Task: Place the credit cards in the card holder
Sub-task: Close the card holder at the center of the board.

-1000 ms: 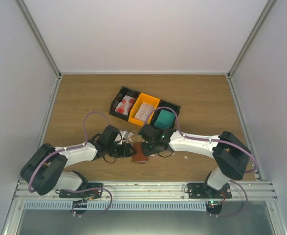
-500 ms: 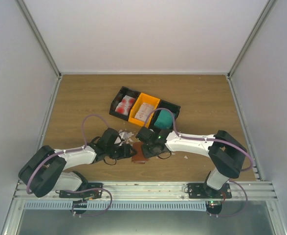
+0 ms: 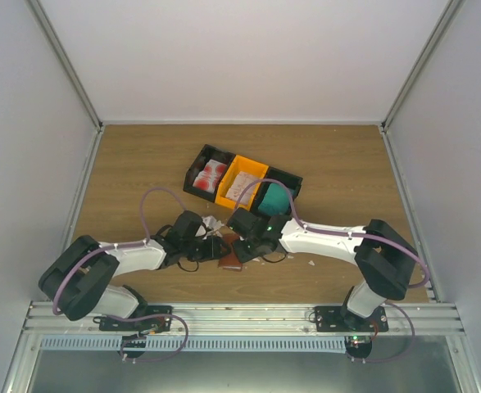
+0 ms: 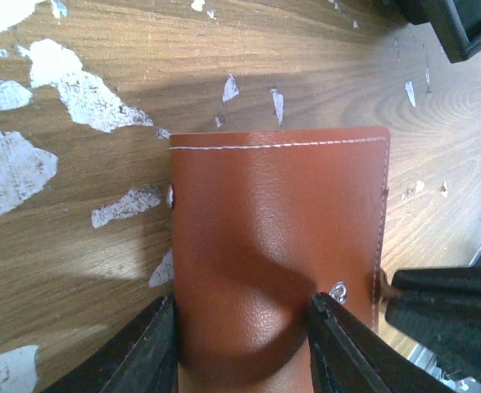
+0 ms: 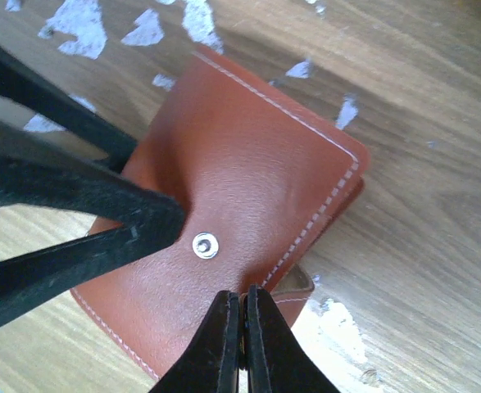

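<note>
**Inspector:** Report the state of things, left to right.

**Assessor:** The left gripper (image 4: 242,315) is clamped on the card holder (image 4: 277,221). One finger is at its left edge and the other presses on the cover, with leather bunched between them. The holder lies folded, brown side up, on the table (image 3: 142,164), near the trays and between the arms. Its snap (image 5: 205,245) is on top. The right gripper (image 5: 242,299) has its fingers pressed almost together, nipping the holder's closing strap.

**Inspector:** Progress?

**Assessor:** None, in my judgement. No card shows in the holder. It must be opened first, which this two-sided hold seems aimed at. All the loading remains.

**Inspector:** Counts?

**Assessor:**
- One holder and two grippers.
- Three trays in a row, holding the credit cards (image 3: 211,173):
  - the black tray (image 3: 192,170) has the red-blotched white stack;
  - the orange tray (image 3: 252,164) has the pinkish-beige stack (image 3: 240,188);
  - the second black tray (image 3: 293,180) has the teal stack (image 3: 274,199).
- That makes three stacks. The cards in each cannot be counted.
- The white scraps (image 4: 84,86) are too many and too small to tally.
</note>
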### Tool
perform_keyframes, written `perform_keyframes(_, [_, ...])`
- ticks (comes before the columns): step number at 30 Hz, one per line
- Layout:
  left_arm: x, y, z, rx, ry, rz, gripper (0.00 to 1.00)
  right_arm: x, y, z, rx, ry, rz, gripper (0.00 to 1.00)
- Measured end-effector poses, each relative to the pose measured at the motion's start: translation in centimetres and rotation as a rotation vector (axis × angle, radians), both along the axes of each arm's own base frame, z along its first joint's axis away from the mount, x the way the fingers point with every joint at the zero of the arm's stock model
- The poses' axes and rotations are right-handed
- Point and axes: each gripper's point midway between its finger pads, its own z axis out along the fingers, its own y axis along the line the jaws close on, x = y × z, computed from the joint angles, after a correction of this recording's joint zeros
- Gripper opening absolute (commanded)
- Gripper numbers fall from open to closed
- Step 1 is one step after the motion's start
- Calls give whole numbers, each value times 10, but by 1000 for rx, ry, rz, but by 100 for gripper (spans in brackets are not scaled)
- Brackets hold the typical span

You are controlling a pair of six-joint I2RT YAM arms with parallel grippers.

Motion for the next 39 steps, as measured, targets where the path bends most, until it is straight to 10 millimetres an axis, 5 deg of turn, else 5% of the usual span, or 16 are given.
perform_keyframes(15, [-8,9,-4,-21,-18,35,34,-2,19,-13,19,32,88,0])
perform_keyframes(24, [-19,14,-4,-56,-1,48,32,9,11,-14,37,26,26,1])
perform_keyframes(31, [-21,15,-4,-62,-1,49,33,14,4,-15,28,19,10,14])
perform_keyframes(39, [-23,15,-4,-69,-5,45,33,15,5,-10,24,18,12,17])
